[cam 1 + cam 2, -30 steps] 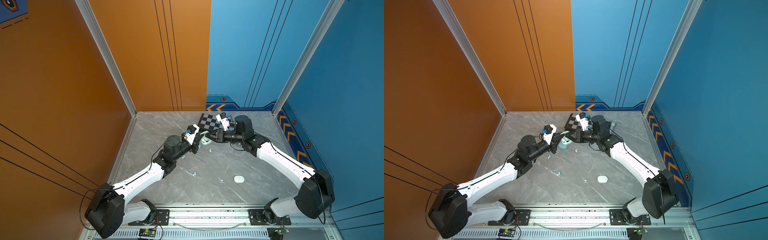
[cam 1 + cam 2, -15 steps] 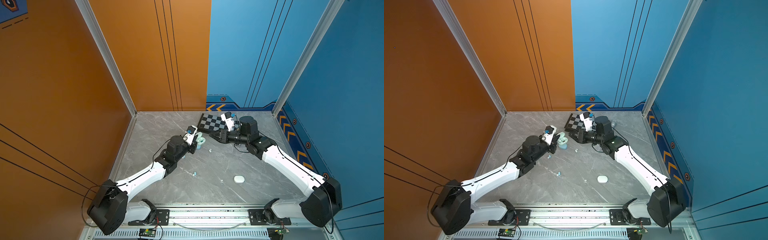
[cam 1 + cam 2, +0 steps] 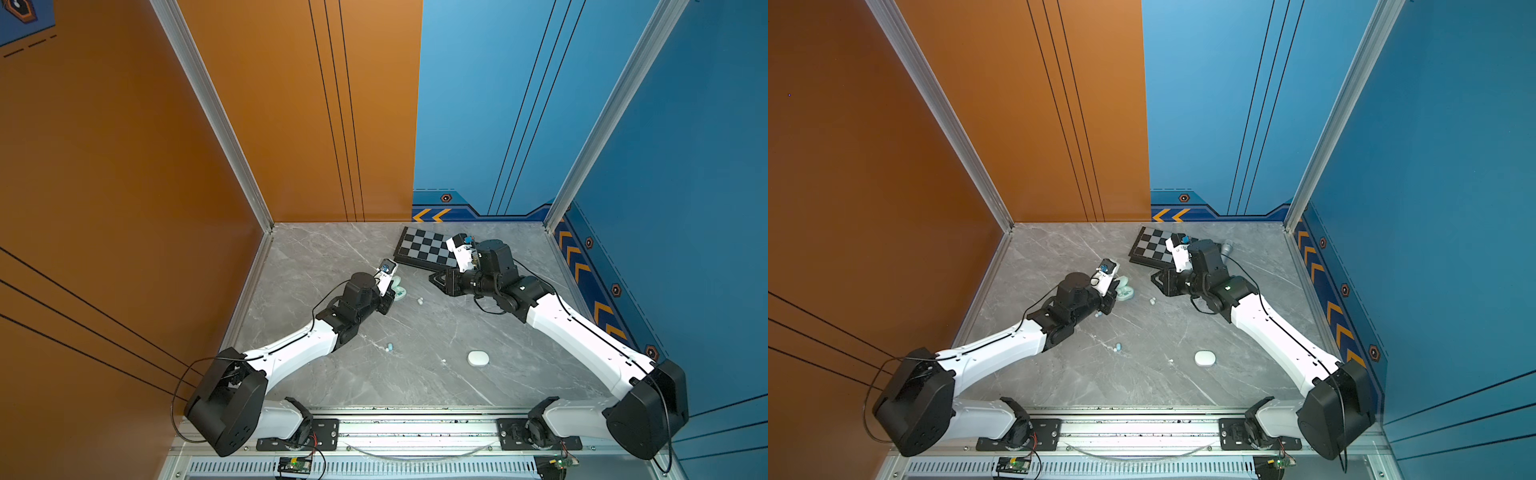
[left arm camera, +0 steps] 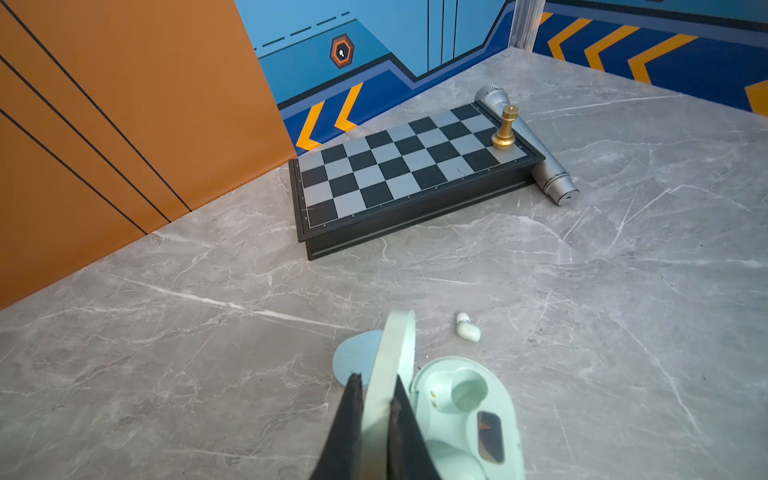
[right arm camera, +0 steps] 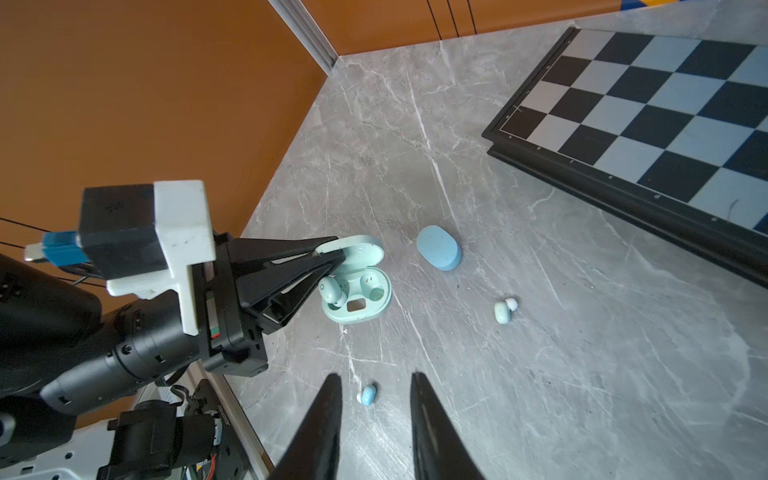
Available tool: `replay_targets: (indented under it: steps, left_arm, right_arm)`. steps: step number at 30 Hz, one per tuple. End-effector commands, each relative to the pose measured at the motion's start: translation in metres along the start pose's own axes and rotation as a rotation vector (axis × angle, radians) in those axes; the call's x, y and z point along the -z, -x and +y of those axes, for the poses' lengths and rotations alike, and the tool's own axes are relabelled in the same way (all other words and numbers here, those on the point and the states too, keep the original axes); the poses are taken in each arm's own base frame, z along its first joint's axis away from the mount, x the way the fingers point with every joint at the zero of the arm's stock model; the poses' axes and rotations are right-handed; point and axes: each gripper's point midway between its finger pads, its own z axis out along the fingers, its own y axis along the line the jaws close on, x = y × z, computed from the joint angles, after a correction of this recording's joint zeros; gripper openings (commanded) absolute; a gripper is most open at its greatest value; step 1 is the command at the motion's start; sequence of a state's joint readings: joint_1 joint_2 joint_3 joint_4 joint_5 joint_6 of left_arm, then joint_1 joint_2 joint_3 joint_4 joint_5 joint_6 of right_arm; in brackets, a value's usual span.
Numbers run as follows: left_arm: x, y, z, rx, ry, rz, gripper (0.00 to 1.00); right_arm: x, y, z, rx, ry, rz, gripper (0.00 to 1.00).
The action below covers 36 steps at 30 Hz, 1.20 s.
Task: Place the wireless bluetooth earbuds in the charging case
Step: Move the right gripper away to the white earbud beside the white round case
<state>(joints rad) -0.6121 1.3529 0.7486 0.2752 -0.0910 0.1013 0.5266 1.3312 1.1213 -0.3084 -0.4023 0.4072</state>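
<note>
The mint wireless bluetooth earbud lies mid-frame in a top view, just right of the charging case whose lid the left gripper pinches, and the empty, part-open right gripper could flick it away with a skewed pinch.

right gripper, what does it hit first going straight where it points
Likely the open mint charging case, whose lid the left gripper pinches, or the table just short of it; depth is unclear.

We count three pill-shaped plastic charging cases, at least five tiny bean-shaped plastic earbuds, one black-and-silver chessboard, one gold chess piece, one silver microphone
</note>
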Motion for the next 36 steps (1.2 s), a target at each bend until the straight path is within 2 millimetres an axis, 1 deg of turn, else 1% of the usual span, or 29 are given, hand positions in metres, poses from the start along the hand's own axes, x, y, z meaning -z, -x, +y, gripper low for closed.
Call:
replay_targets:
  steps: [1, 6, 10, 14, 20, 25, 27, 29, 32, 34, 36]
  left_arm:
    - [-0.001, 0.014, 0.000, -0.022, 0.008, -0.018, 0.00]
    - [-0.004, 0.020, -0.005, -0.041, -0.002, -0.020, 0.00]
    - [-0.009, 0.016, -0.009, -0.084, -0.003, 0.015, 0.00]
    - [-0.014, 0.011, -0.007, -0.098, 0.011, 0.041, 0.00]
    - [-0.020, 0.009, -0.013, -0.122, 0.002, 0.056, 0.00]
    - [-0.022, 0.016, -0.022, -0.126, -0.030, 0.038, 0.00]
    - [-0.022, 0.021, -0.024, -0.115, -0.039, 0.007, 0.00]
    - [-0.022, 0.021, -0.024, -0.112, -0.037, -0.004, 0.00]
    - [-0.024, 0.015, -0.019, -0.115, -0.008, 0.012, 0.00]
    - [-0.022, 0.011, -0.015, -0.116, 0.005, 0.016, 0.00]
    - [-0.019, 0.009, -0.011, -0.115, 0.019, 0.016, 0.00]
  right_arm:
    - [0.001, -0.017, -0.012, 0.045, -0.072, 0.044, 0.31]
    - [-0.002, -0.022, -0.022, 0.052, -0.126, 0.058, 0.31]
    - [-0.005, -0.024, -0.030, 0.049, -0.168, 0.070, 0.31]
    - [-0.007, -0.028, -0.037, 0.042, -0.198, 0.085, 0.31]
    - [-0.008, -0.031, -0.040, 0.036, -0.216, 0.093, 0.31]
    - [-0.012, -0.031, -0.038, 0.025, -0.202, 0.102, 0.31]
    - [-0.014, -0.031, -0.039, 0.025, -0.205, 0.105, 0.32]
    - [-0.015, -0.031, -0.041, 0.024, -0.209, 0.103, 0.32]
    - [-0.014, -0.029, -0.050, 0.004, -0.230, 0.093, 0.32]
    - [-0.014, -0.031, -0.060, -0.028, -0.248, 0.095, 0.32]
    - [-0.013, -0.035, -0.079, -0.107, -0.305, 0.097, 0.31]
